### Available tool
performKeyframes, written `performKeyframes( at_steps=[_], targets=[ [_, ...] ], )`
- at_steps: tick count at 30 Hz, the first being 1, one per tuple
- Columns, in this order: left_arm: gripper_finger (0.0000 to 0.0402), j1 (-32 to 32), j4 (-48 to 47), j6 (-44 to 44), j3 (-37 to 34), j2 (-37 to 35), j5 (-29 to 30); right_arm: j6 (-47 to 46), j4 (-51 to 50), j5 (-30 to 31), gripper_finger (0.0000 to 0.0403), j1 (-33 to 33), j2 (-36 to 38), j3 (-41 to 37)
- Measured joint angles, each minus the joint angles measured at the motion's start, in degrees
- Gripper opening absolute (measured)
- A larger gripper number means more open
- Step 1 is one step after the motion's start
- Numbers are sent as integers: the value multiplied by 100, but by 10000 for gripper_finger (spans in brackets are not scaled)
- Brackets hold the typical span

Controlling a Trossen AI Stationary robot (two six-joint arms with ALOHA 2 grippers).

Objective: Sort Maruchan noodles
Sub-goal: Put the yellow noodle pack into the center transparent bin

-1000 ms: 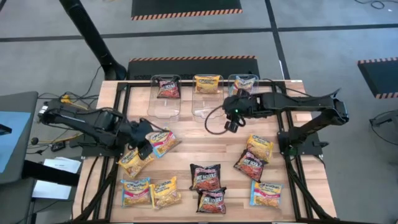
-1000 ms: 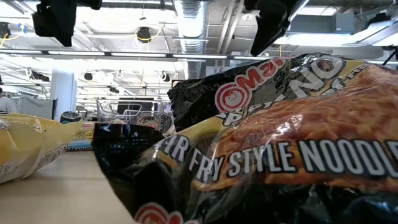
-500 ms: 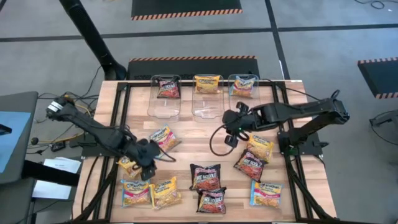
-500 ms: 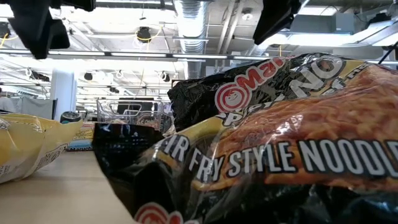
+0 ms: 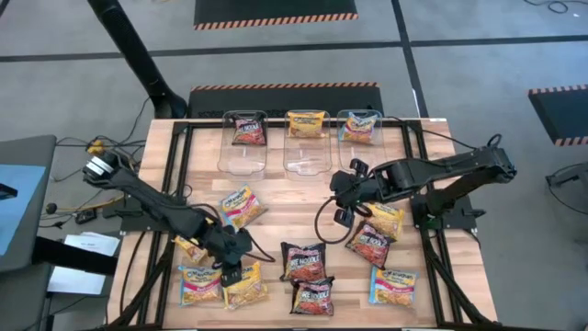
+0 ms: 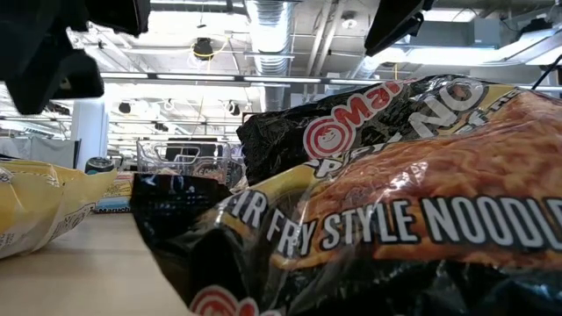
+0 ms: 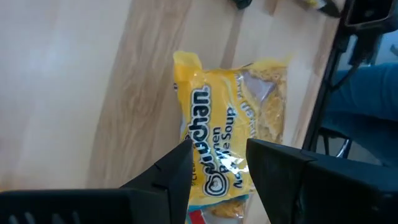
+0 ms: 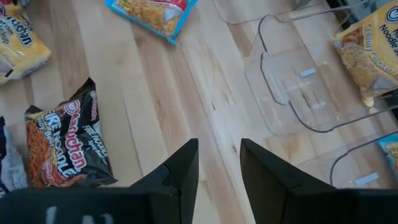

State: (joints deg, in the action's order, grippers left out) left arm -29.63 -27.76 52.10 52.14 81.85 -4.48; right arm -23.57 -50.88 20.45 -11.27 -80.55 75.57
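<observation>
While the left gripper (image 5: pixel 236 267), fingers apart, hovers over a yellow packet (image 7: pixel 231 142) far from the tubs (image 5: pixel 308 140), right gripper (image 5: pixel 342 204) waits nearer them, also apart. Next: descend, clamp packet.

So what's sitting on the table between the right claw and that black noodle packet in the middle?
Nothing: the high view shows only bare wood between the right gripper and the black packet.

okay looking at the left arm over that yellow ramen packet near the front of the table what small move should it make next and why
Probably lower the left gripper straight down. Its open fingers already straddle the crinkly yellow plastic ramen packet lying flat on the wooden table, with nothing held. The middle clear plastic tub holds a matching yellow packet. The right gripper, also open, hovers over bare wood.
</observation>
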Motion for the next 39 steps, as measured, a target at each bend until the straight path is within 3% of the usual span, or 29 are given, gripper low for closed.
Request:
performKeyframes(
  at_steps=[39],
  targets=[
    [136,-42,450,610,2,1123,-419,-2,-130,-107,143,-413,-37,0]
  ],
)
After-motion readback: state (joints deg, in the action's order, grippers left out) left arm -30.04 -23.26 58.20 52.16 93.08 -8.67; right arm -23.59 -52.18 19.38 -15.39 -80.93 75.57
